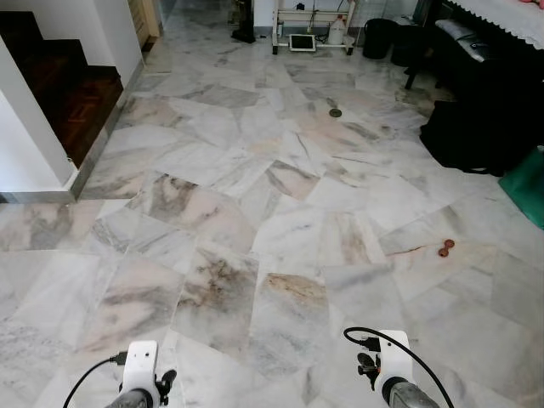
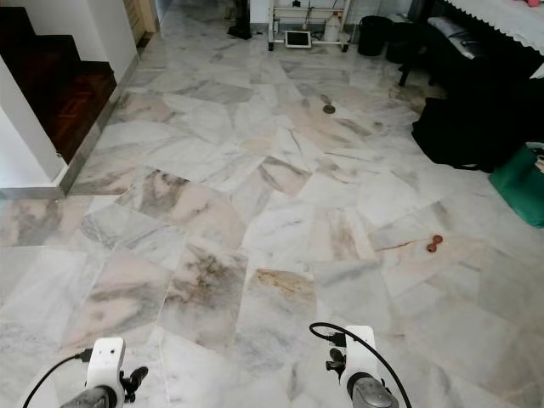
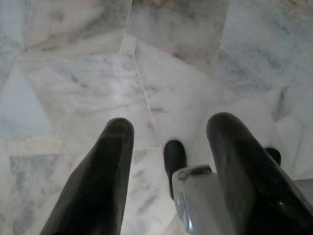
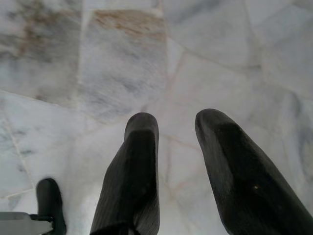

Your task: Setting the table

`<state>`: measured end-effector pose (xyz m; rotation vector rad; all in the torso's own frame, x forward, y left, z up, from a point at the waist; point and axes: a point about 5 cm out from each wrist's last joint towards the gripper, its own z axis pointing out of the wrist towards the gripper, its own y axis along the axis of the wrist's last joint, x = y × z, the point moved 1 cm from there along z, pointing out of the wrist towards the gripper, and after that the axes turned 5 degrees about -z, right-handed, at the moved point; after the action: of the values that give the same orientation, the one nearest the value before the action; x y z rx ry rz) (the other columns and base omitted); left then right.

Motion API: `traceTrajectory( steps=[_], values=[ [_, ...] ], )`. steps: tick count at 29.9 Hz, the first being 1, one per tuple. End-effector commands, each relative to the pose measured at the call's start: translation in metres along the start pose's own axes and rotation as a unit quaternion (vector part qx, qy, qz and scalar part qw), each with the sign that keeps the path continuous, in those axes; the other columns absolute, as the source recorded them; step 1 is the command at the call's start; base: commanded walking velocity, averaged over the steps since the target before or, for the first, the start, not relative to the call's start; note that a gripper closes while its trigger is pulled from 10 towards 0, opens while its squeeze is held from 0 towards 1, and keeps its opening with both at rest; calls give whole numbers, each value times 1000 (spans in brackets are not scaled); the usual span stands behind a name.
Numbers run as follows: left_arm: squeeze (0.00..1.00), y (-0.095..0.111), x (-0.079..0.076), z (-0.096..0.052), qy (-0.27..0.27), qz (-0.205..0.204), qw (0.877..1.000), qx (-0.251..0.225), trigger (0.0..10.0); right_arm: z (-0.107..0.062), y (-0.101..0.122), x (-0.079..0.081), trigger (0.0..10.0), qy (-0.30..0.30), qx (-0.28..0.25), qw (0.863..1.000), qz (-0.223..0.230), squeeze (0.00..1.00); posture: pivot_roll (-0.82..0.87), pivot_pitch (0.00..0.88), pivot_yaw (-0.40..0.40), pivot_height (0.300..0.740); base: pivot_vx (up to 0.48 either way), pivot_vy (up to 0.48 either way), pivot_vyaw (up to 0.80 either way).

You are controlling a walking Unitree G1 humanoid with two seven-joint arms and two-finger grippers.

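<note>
Both arms hang low and idle as the robot stands on the bare marble floor (image 1: 255,195). The left gripper (image 3: 168,147) points down at the tiles, its two black fingers (image 3: 105,181) spread apart with nothing between them; the right gripper (image 4: 178,142) does the same, fingers parted a little less widely and empty. Outward from them there is only veined stone. At about two o'clock from the right gripper, well apart from it, a small reddish-brown object (image 1: 444,248) lies on the floor, too small to identify. Further off at one o'clock a small dark round thing (image 1: 336,112) sits on the tiles. At eleven o'clock a dark wooden stair (image 1: 59,81) rises behind a white wall; at twelve o'clock stands a white cart (image 1: 313,25); along the right runs dark furniture (image 1: 484,93). No plate or cutlery can be made out, so I cannot say which way those things lie or which arm is nearer. My guess is walking comes first.
</note>
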<state>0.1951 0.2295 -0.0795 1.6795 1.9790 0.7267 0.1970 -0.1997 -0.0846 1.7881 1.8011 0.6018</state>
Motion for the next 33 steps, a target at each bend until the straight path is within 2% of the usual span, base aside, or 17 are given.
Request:
traceTrajectory(
  steps=[1,4,9,16,23,28,33],
  values=[
    [0,-5,4,-1,6,1,1000,8,10000,-1,-6,-5,10000,-12,12,1000,13,0,53,0,-76,740,0,0,0],
    [0,-5,5,-1,3,3,1000,9,10000,-3,-10,-10,10000,-24,25,999,29,0,40,0,-76,740,0,0,0],
    [0,-2,8,-1,20,-11,1000,14,10000,0,0,-7,10000,-4,18,1000,9,0,-10,0,-53,740,0,0,0],
    [0,12,2,3,8,-19,1000,-7,10000,3,7,-4,10000,-10,8,999,35,0,-19,0,-29,740,0,0,0],
    [0,9,3,2,9,-16,1000,-2,10000,0,-6,2,10000,-6,27,999,39,0,-7,0,-34,740,0,0,0],
    [0,6,6,1,17,-29,999,0,10000,-1,-10,-1,10000,-13,31,998,46,0,-9,0,-36,740,0,0,0],
    [0,3,8,0,20,-33,999,3,10000,-2,-12,-11,10000,-24,38,998,52,0,-13,0,-34,740,0,0,-268]
  ],
)
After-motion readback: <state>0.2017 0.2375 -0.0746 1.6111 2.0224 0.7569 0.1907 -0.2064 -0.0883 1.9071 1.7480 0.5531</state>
